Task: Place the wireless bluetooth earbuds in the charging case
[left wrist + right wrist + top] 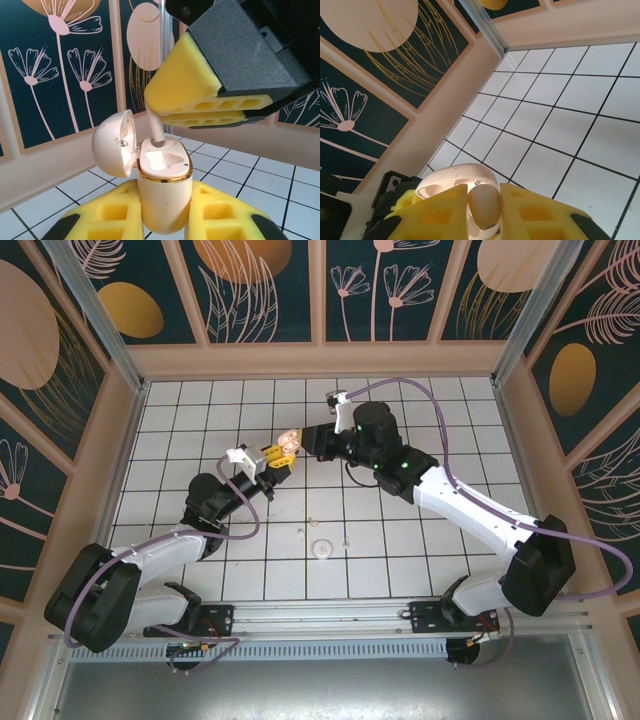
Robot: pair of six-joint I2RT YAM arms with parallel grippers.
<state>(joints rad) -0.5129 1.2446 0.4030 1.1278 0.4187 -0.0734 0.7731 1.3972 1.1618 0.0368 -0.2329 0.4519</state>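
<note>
The right gripper [159, 110] is clamped on one earbud [156, 127], its two yellow fingers pinched nearly together with the pale stem poking down out of them at a slant. The stem's lower end sits at the mouth of the far well of the charging case [165, 192]; whether it has actually entered the well I cannot tell. The case is upright and raised off the table, its lid [114, 142] swung open to the side and its gold rim [167, 176] facing up. The left gripper [165, 222] grasps the case body, a yellow finger pressed on each side. In the overhead view both arms meet above the middle of the tiled table [200, 410], well above a round disc [321, 549] lying nearer the bases. As I judge it, the main risk is the tilt: pushed down at this angle, the stem could snag on the rim or the well's edge instead of sliding in. That push could twist the smooth, rounded case in its grip. Opening the fingers before the earbud seats would let it drop to the table, and a drifting finger could knock the lid shut.
</note>
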